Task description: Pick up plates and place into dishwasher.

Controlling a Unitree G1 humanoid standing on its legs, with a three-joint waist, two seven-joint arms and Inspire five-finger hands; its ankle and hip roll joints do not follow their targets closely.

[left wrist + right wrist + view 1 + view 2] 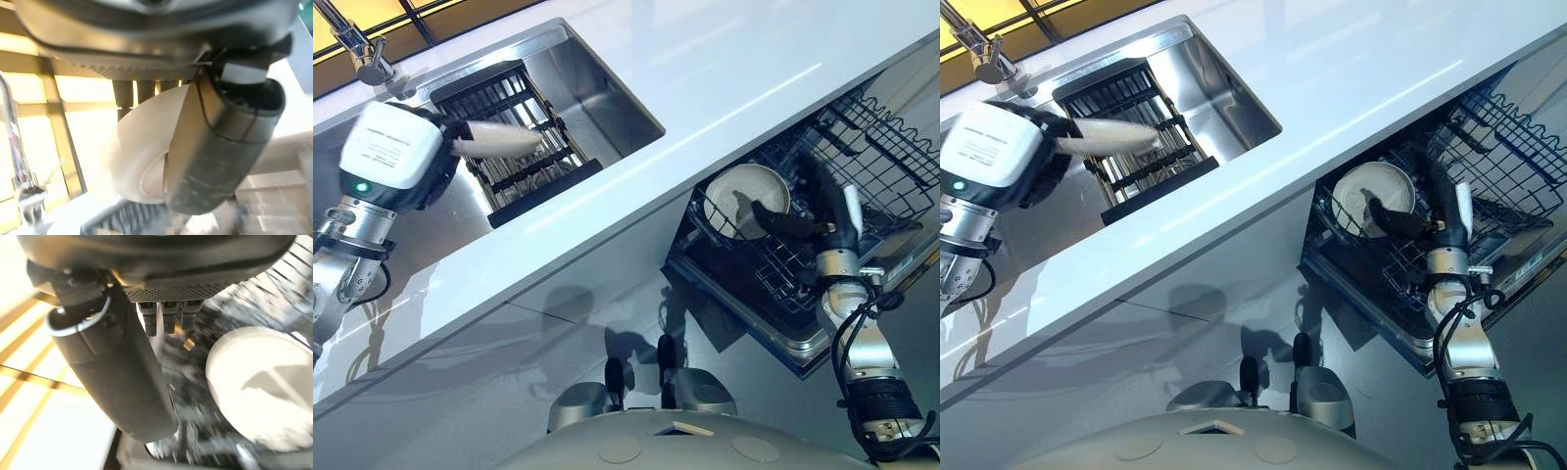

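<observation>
Head views: left hand [450, 147] holds a plate [504, 142] over the sink rack [524, 171]; right hand [793, 225] by a second plate [744, 201] in the dishwasher [862, 176].
Left wrist: thumb and fingers [146, 90] pinch the plate.
Right wrist: fingers [166, 316] relaxed, empty.

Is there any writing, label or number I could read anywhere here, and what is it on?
Nothing here can be read.
White label on the wrist housing above the left hand: rows of small print, too blurred to read.
Plate held by the left hand over the sink rack: plain, no marking.
Plate in the dishwasher basket, by the right hand: plain, no marking.
</observation>
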